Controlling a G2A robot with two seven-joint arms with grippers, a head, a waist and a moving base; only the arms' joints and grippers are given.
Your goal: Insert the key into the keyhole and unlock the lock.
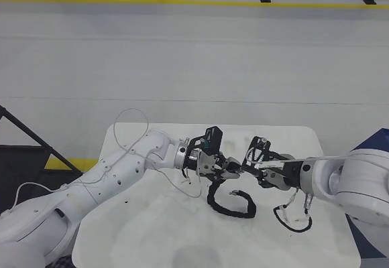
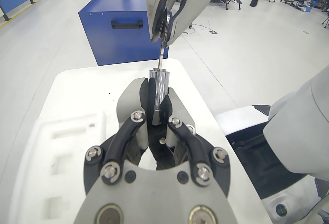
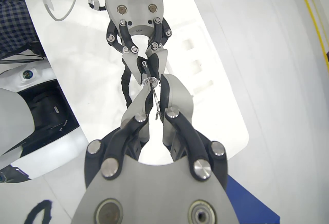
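Above the middle of the white table (image 1: 147, 228), clear of its surface: left gripper (image 2: 157, 106) and right gripper (image 2: 164, 36) nose to nose, fingertips close together. Left jaws drawn narrow, clamped on the lock (image 2: 160, 86), a short chrome cylinder. Cylinder gripped by its sides between black pads, one end deep between the fingers, the other end, round and flat, poking out past the fingertips toward the right gripper. Right jaws likewise narrow, pinched flat on the round bow of the key (image 2: 161, 55); blade sticking out bare beyond the fingertips. Key blade roughly in line with the cylinder's long axis, tip meeting the round end face at the keyhole. Cannot tell how far the tip sits inside. Lock and key both held in the air, neither touching the table. On the table beneath and beside the grippers, toward one edge: white foam tray (image 2: 66, 130) with several rectangular pockets. On the floor next to the table, past the right arm: blue cabinet (image 2: 120, 11) with a black handle.
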